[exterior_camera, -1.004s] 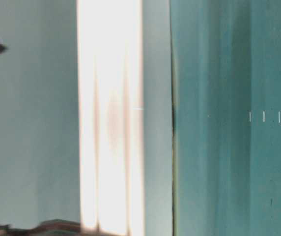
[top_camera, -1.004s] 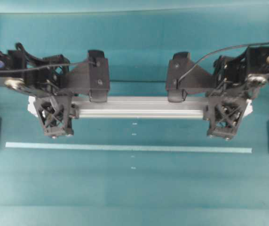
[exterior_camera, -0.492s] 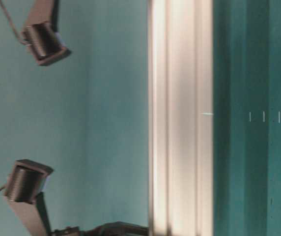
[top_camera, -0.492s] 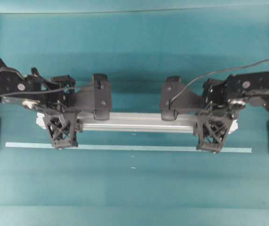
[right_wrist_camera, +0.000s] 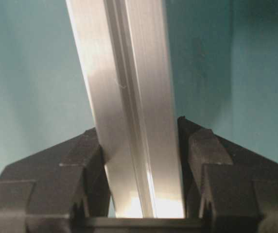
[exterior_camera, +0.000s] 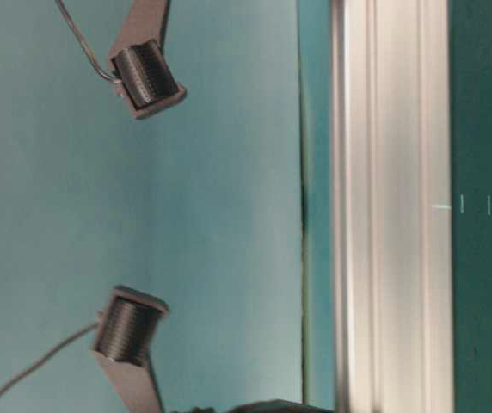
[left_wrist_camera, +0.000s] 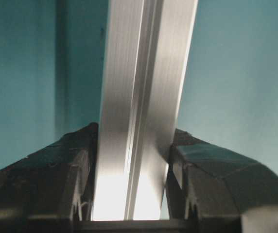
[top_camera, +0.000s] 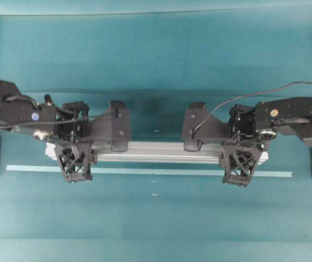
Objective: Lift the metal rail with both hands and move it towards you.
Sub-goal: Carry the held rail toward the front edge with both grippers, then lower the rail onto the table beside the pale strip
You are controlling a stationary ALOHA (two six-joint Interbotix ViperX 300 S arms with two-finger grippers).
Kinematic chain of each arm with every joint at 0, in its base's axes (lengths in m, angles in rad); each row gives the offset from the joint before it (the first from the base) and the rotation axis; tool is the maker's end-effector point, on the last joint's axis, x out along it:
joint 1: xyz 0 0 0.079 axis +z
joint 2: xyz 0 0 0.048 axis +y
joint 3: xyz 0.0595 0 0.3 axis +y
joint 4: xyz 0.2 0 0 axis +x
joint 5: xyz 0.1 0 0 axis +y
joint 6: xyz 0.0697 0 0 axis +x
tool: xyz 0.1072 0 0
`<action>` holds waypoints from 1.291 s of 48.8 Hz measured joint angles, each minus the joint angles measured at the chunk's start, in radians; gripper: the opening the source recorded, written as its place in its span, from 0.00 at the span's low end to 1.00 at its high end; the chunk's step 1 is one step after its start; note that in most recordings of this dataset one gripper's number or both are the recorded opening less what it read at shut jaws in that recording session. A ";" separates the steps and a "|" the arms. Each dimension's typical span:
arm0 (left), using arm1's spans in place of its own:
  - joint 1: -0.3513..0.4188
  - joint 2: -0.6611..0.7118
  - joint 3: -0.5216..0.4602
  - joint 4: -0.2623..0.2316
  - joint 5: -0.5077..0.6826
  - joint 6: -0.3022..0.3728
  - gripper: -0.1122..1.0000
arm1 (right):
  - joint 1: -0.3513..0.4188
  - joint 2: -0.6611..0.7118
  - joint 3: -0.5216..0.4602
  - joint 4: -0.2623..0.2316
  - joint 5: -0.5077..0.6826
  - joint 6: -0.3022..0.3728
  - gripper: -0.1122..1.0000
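Teal counter (top_camera: 156, 229) fills the overhead view from edge to edge, and across its middle lies the metal rail (top_camera: 156, 152), running level from left of centre to right of centre, just above the thin pale tape strip (top_camera: 145, 171) that crosses the frame below it. Whether the rail hangs clear of the counter or rests on it cannot be told from above; in the table-level view it (exterior_camera: 392, 206) shows as a bright grooved band against the teal. The left tool (top_camera: 75, 162) is clamped on the rail near its left end and the right tool (top_camera: 241, 166) near its right end, a spread that I judge is meant to share the load and keep the long bar from swinging. Each wrist view confirms the grip: the left tool (left_wrist_camera: 131, 194) has both dark fingers (left_wrist_camera: 56, 179) pressed against the rail's (left_wrist_camera: 144, 97) sides, and the right tool (right_wrist_camera: 144, 194) squeezes it (right_wrist_camera: 124, 87) the same way, fingers (right_wrist_camera: 226, 174) snug on either face. Small white marks (top_camera: 155, 181) dot the counter below the strip.
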 measured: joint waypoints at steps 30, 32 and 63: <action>-0.009 0.061 0.012 0.000 -0.060 -0.025 0.38 | 0.017 0.083 0.015 0.002 -0.074 0.000 0.47; -0.009 0.061 0.012 0.000 -0.060 -0.025 0.38 | 0.017 0.086 0.015 0.002 -0.078 0.000 0.47; -0.009 0.067 0.015 0.000 -0.086 -0.029 0.38 | 0.018 0.106 0.017 0.000 -0.092 0.002 0.47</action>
